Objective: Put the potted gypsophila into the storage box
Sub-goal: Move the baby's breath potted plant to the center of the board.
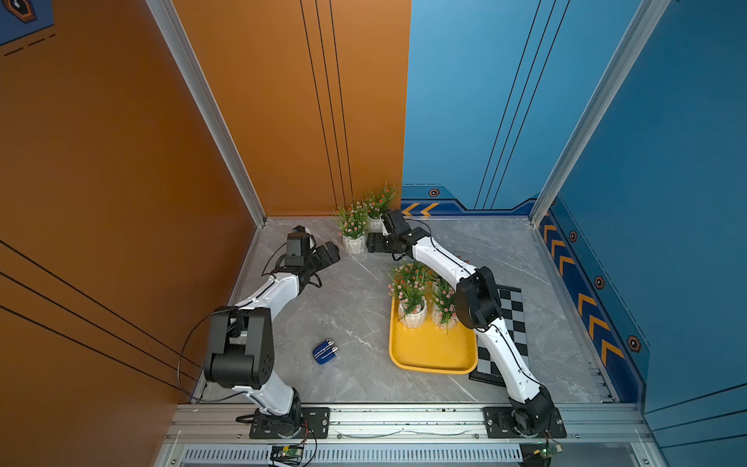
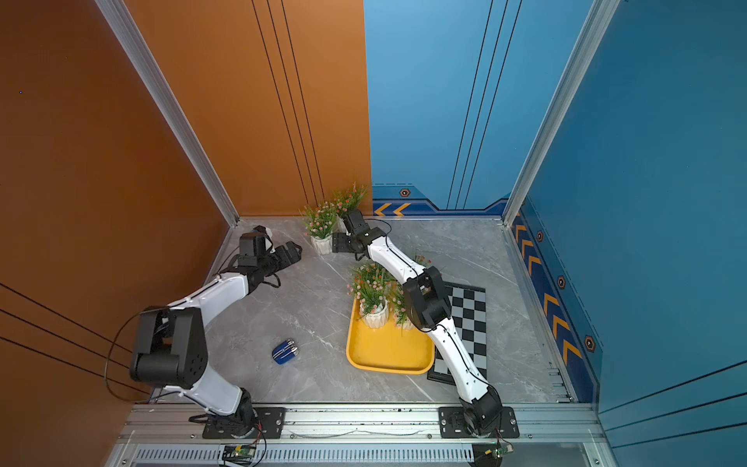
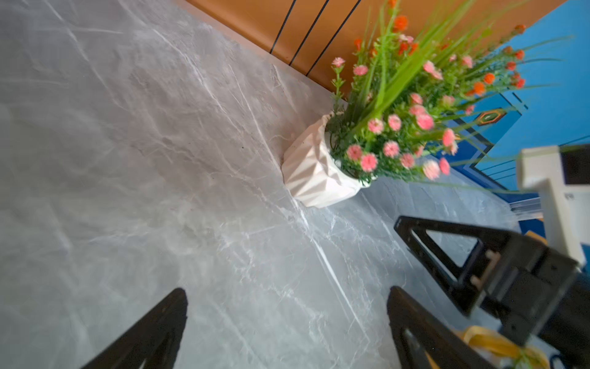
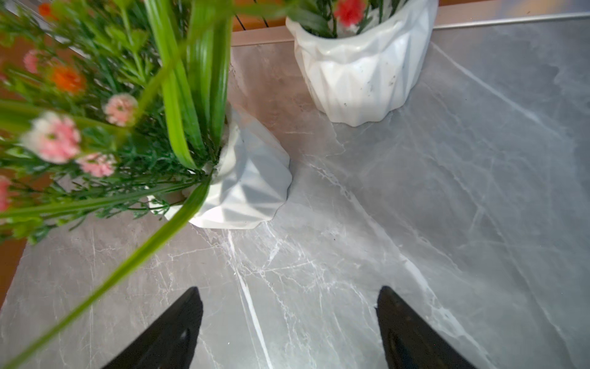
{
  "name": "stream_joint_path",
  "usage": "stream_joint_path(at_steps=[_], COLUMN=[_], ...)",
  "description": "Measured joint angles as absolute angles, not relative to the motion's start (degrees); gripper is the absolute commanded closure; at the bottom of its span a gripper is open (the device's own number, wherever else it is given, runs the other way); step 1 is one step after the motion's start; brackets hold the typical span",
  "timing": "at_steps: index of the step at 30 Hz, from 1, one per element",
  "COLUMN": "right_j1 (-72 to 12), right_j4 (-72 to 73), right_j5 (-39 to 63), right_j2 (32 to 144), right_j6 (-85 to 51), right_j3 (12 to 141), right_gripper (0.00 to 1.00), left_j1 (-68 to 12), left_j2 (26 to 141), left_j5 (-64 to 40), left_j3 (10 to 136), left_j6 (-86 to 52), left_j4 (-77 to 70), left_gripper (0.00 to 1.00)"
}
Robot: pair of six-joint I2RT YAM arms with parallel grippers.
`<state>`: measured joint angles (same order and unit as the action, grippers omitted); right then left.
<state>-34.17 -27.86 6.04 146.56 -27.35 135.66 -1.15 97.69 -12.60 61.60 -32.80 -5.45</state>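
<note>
Hanging spread and empty, the right gripper is facing the potted gypsophila, which is standing beyond the storage box, well apart from it. Recommendation: be straddling its white pot low and squarely before closing.

Storage box: shallow yellow tray with rounded corners and a raised rim. It lay flat on the grey marbled tabletop.

Two potted gypsophila stood upright at its far end, side by side: boxed pot and second boxed pot, the latter partly hidden. Pots were white and faceted, with green stems and pink and orange blooms.

Two more stood upright outside the box, at the tabletop's back edge: front loose pot and rear loose pot, close together.
</note>
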Motion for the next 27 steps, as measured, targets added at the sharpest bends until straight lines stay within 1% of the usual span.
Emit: stream_joint_path(at_steps=[4,13,22,27], right_j1=[-34.0,-32.5,-30.1,-28.4], right_j4=[-27.5,-27.4,-27.4,-27.4], right_j5=[5.8,4.3,2.5,1.2], right_j2=[144.9,140.9,140.4,140.4], right_j6=[-26.8,-25.5,-25.6,-25.8], right_j3=[133.0,129.5,128.2,126.6], right_gripper=[0.08,0.07,0.08,0.08], left_j1=[1.5,3.1,2.4,1.1], left_j2=[110.0,131.1,143.5,146.2], left_j5=[-20.2,-29.1,-38.1,-41.5], left_j3=[70.1,89.2,104.1,107.0], left_j6=[-40.0,-51.4,-55.0,-55.5], left_j4=[-13.0,-21.5,-23.9,-24.2], left_gripper=[0.02,0.02,0.02,0.02])
